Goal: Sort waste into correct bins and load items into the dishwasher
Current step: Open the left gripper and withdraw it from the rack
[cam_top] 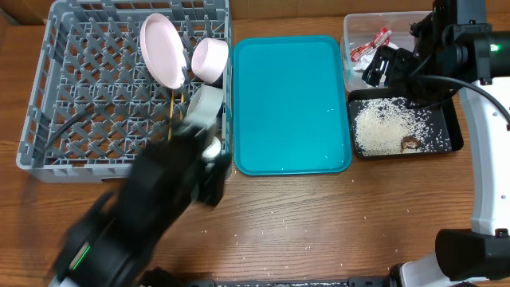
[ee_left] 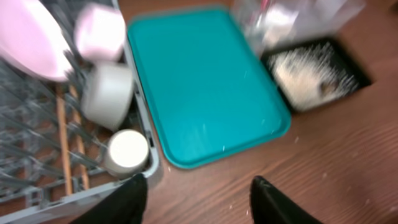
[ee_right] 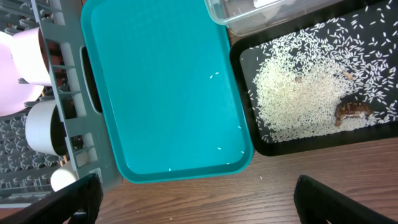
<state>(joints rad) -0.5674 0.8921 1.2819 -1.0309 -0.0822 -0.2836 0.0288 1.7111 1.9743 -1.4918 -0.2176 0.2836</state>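
The grey dish rack (cam_top: 80, 119) holds a pink plate, a pink bowl, a white bowl, a small cup (ee_left: 127, 151) and the chopsticks (ee_left: 62, 143). My left gripper (ee_left: 199, 196) is open and empty, over the table just off the rack's front right corner; its arm is blurred. The clear tub (cam_top: 358, 28) holds the red-and-white wrapper (cam_top: 370, 45). The black tray (cam_top: 454, 131) holds rice (cam_top: 378, 127) and the brown lump (ee_right: 351, 111). My right gripper (ee_right: 199, 196) is wide open and empty, high over the tub and black tray. The napkin is in the clear tub too.
The teal tray (cam_top: 287, 104) lies between the rack and the bins, with a few rice grains on it. Stray rice grains (cam_top: 263, 247) lie on the wooden table in front. The right arm's base (cam_top: 486, 199) stands at the right edge.
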